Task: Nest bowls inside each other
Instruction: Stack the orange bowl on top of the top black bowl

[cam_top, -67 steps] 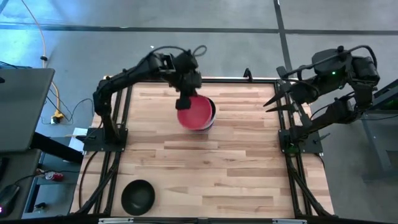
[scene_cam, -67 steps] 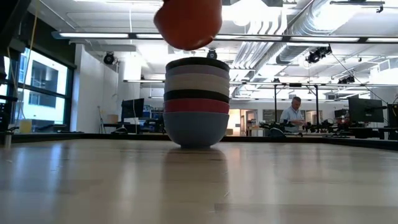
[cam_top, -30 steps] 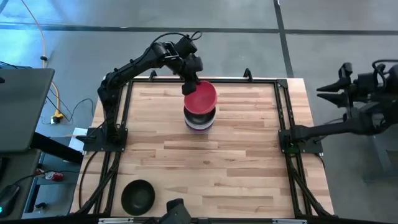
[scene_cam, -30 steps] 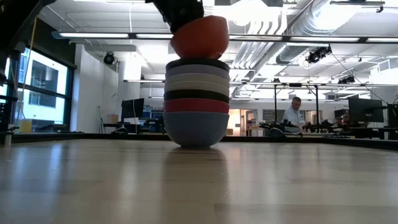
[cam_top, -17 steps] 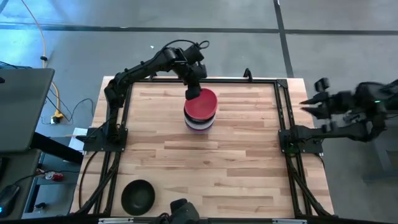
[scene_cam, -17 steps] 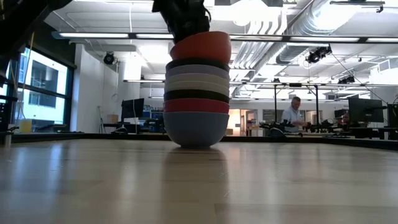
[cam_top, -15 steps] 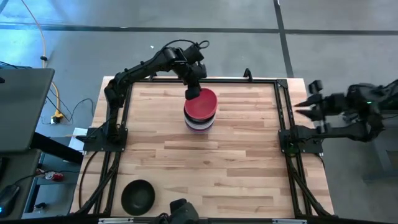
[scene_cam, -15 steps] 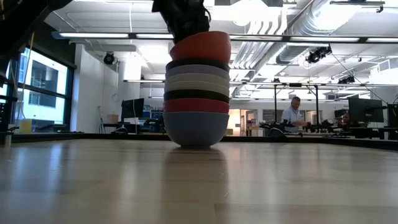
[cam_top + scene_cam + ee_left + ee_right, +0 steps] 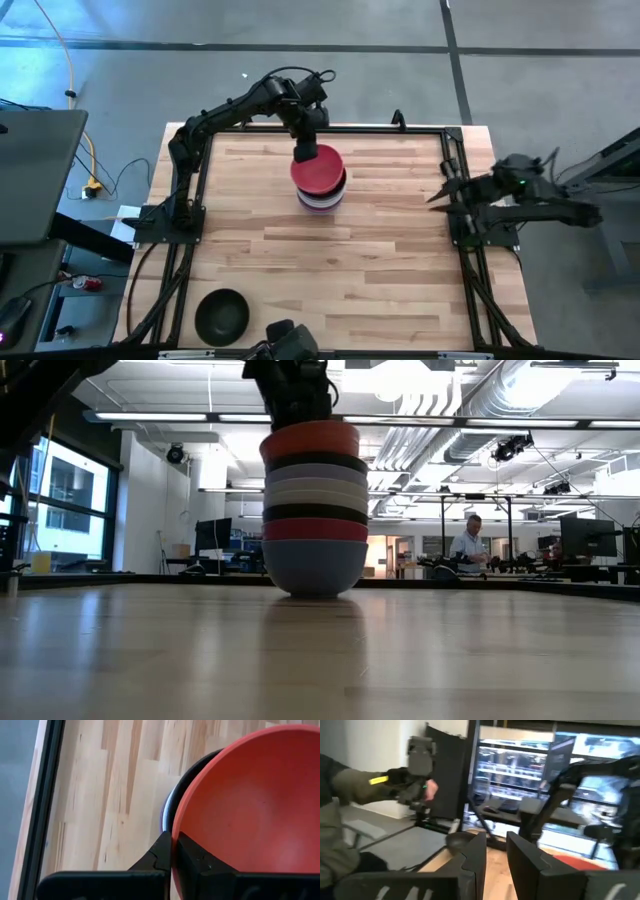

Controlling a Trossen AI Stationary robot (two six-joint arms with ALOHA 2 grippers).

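A stack of nested bowls (image 9: 315, 525) stands on the far middle of the table (image 9: 350, 270), blue at the bottom. A red bowl (image 9: 320, 170) sits on top of it, over a black one (image 9: 176, 795). My left gripper (image 9: 305, 150) hangs over the stack's far left side, shut on the red bowl. Another black bowl (image 9: 221, 315) rests on its base at the near left corner. My right gripper (image 9: 440, 187) hovers at the table's right edge, open, with nothing between its fingers (image 9: 475, 852). My left gripper pinches the red bowl's rim (image 9: 173, 832) on its far left side, one finger inside the bowl and one outside. The fingers slant steeply down from above. The red bowl sits almost level in the top of the stack.
A black frame rail (image 9: 460, 200) runs along the table's edges. In the right wrist view a person's sleeve and hand (image 9: 380, 785) hold a device beyond the table. Bare wood lies in front of the stack and to its right.
My left gripper has come down and tipped steeper, setting the red bowl, which hung tilted above the stack, into the top bowl, nearly level. My right arm has swung down and in from beyond the right edge to the table's right rail.
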